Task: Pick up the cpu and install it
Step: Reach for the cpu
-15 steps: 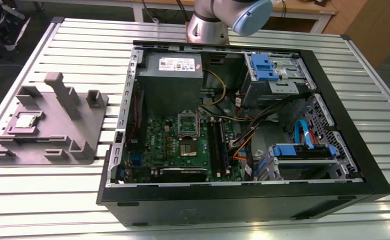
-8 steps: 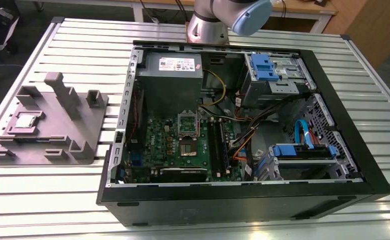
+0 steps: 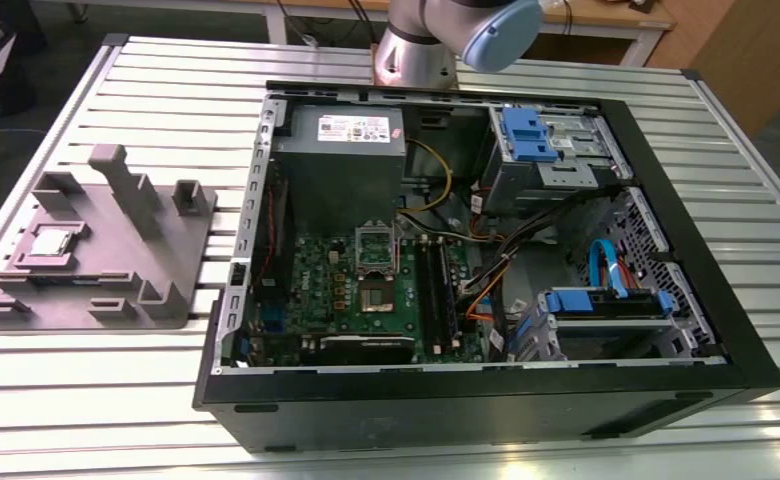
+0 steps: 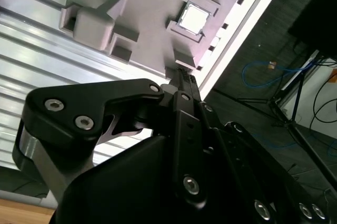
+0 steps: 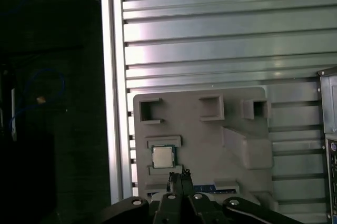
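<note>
The cpu (image 3: 51, 243) lies flat in a shallow square pocket of the grey fixture (image 3: 110, 295), with its silvery top facing up. The fixture stands on the slatted metal table (image 3: 137, 100), at the exterior view's left of the open black case (image 3: 497, 400), just beside it. In the first wrist view the cpu (image 5: 162, 156) sits between two low ribs of the fixture (image 5: 205, 139), near the edge of the table (image 5: 210, 34).

The gripper (image 5: 179, 175) is closed with nothing between its fingers; the two black tips are pressed together. It does not touch the cpu and points toward the fixture, with the tips seen close to the chip. In the second wrist view the gripper (image 4: 183, 74) is again closed and empty, and the cpu (image 4: 194, 17) rests beyond it on the fixture (image 4: 147, 2).

In the exterior view the arm (image 3: 424, 45) rises behind the far side of the case. Inside the case, the green motherboard (image 3: 321, 275) lies flat on the bottom.
</note>
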{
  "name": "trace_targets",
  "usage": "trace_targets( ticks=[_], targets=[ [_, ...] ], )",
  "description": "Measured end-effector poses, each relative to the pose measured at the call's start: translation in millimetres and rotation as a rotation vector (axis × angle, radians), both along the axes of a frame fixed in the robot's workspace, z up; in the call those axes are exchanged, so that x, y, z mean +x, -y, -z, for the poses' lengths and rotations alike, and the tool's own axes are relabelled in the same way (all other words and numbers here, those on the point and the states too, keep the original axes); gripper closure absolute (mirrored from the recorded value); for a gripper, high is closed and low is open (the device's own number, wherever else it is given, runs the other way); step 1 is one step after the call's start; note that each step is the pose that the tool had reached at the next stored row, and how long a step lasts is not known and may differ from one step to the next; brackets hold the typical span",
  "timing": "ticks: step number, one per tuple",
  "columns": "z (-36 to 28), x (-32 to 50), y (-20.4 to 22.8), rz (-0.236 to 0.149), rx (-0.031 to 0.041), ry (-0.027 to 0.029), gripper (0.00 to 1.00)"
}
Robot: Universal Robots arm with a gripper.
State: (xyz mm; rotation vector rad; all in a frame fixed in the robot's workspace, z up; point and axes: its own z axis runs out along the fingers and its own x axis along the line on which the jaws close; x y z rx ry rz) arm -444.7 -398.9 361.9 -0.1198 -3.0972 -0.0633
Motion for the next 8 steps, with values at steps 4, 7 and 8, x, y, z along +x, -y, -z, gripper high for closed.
trace_targets(
  ticks=[4, 7, 8],
  targets=[
    [0.5, -9.3, 0.0, 0.0, 0.0, -0.0004, 0.9],
    [1.0, -14.5, 0.0, 0.0, 0.0, -0.0013, 0.9],
    [1.1, -16.3, 0.0, 0.0, 0.0, -0.0018, 0.9]
  ],
)
